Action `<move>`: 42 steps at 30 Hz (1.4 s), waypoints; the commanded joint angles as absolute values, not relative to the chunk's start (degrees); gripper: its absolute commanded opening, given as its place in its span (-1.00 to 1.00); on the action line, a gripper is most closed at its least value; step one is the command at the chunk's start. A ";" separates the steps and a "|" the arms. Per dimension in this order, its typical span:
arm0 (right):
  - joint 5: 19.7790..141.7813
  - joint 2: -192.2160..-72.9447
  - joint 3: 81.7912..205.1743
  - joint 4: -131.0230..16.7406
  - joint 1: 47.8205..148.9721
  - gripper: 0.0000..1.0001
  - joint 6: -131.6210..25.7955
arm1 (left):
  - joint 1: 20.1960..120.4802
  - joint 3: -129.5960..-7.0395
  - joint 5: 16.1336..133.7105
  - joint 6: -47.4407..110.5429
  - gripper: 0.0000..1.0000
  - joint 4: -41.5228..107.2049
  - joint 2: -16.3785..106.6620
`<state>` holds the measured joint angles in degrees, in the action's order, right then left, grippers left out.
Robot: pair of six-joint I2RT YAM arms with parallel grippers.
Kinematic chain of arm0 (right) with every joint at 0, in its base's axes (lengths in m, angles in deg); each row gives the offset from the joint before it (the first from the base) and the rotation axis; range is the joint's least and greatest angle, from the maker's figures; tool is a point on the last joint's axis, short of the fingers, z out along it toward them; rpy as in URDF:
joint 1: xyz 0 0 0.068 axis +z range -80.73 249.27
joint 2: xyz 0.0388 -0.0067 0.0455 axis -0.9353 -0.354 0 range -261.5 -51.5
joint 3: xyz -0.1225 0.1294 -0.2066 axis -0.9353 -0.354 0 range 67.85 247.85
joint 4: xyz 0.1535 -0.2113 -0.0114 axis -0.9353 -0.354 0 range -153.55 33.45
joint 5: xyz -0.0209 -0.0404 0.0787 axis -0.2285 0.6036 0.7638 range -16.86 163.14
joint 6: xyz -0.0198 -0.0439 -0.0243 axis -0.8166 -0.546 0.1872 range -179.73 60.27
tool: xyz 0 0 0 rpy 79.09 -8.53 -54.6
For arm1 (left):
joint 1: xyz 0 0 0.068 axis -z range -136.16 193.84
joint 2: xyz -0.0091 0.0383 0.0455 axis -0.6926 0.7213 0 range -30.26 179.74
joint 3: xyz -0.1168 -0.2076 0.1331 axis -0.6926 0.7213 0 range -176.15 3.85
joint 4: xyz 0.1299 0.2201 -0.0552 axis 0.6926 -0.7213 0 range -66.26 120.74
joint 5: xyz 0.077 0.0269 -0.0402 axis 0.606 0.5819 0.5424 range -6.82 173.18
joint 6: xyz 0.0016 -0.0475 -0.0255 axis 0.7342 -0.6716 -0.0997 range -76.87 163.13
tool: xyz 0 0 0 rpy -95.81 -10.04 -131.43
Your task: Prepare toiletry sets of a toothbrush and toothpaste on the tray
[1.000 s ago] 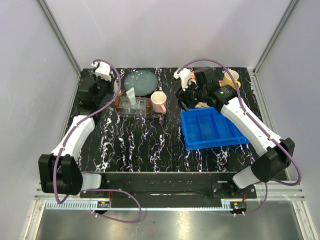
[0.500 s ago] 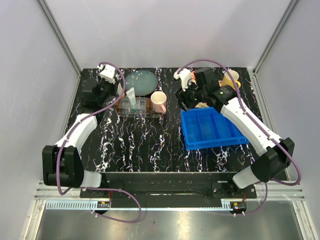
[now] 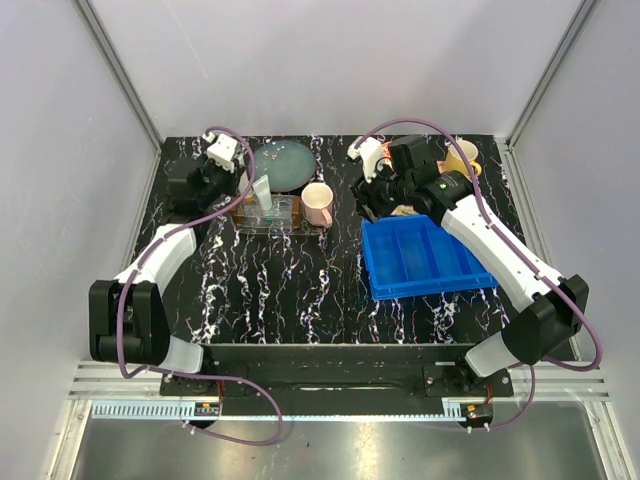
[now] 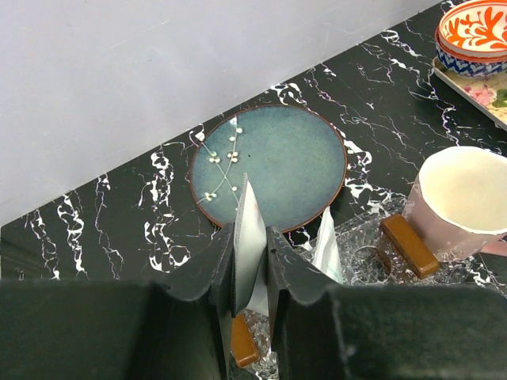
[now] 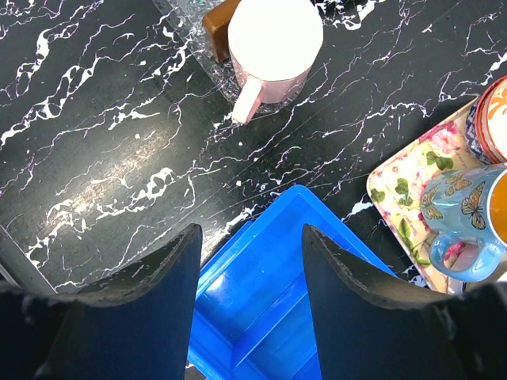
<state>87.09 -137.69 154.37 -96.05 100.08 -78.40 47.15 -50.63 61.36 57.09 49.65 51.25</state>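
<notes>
Noted black, white-veined table. Bore teal plate just beyond left tool, clear tray under it, pink mug at tray's end; blue bin under right tool, patterned tray beside.

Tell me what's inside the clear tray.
A white tube stands in the tray, a pink mug at its end. The left gripper pinches a second tube over it, lower end hidden by fingers.

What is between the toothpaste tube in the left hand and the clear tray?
Nothing visible does. The left hand holds the tube right over the left end of the tray. A second tube stands in the tray beside it and a pink mug sits by the other end, both off to the side.
</notes>
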 commanded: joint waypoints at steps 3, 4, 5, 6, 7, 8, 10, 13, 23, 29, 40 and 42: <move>86.50 -135.88 154.51 -93.64 99.59 0.17 -78.80 | 46.65 -50.90 58.75 59.21 -1.00 53.24 51.47; 86.59 -135.96 154.51 -93.64 99.68 0.17 -78.80 | 46.65 -50.90 58.58 59.39 -1.00 53.15 51.73; 86.50 -135.79 154.60 -93.64 99.68 0.18 -78.80 | 46.56 -50.99 58.49 59.56 -1.00 53.15 51.82; 86.50 -135.87 154.60 -93.64 99.68 0.17 -78.80 | 46.65 -50.99 58.40 59.65 -1.00 52.89 51.91; 86.41 -135.87 154.60 -93.64 99.68 0.17 -78.71 | 46.56 -50.99 58.31 59.65 -1.00 52.80 52.09; 86.50 -135.87 154.60 -93.64 99.68 0.17 -78.71 | 46.48 -51.08 58.05 59.74 -1.00 52.71 52.09; 86.59 -135.96 154.60 -93.64 99.68 0.17 -78.71 | 46.48 -51.08 57.96 59.83 -1.00 52.54 52.18; 86.50 -135.96 154.60 -93.64 99.68 0.17 -78.54 | 46.39 -51.17 58.05 60.09 -1.00 51.92 52.53; 86.85 -136.05 154.42 -93.64 99.68 0.17 -78.45 | 46.04 -50.38 57.78 60.27 -1.00 52.36 53.23; 86.67 -135.79 154.16 -93.64 99.68 0.17 -78.62 | 46.04 -50.38 57.34 60.01 -1.00 52.62 54.02; 86.50 -135.79 153.81 -93.64 99.68 0.17 -78.62 | 45.95 -50.11 56.90 59.39 -1.00 53.41 54.90; 86.50 -135.70 153.72 -93.64 99.68 0.17 -78.62 | 46.04 -50.11 56.90 59.30 -1.00 53.68 55.08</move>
<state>87.14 -137.69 153.84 -95.35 99.99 -78.40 46.38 -49.99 58.93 59.43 48.74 55.10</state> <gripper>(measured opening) 0.589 0.219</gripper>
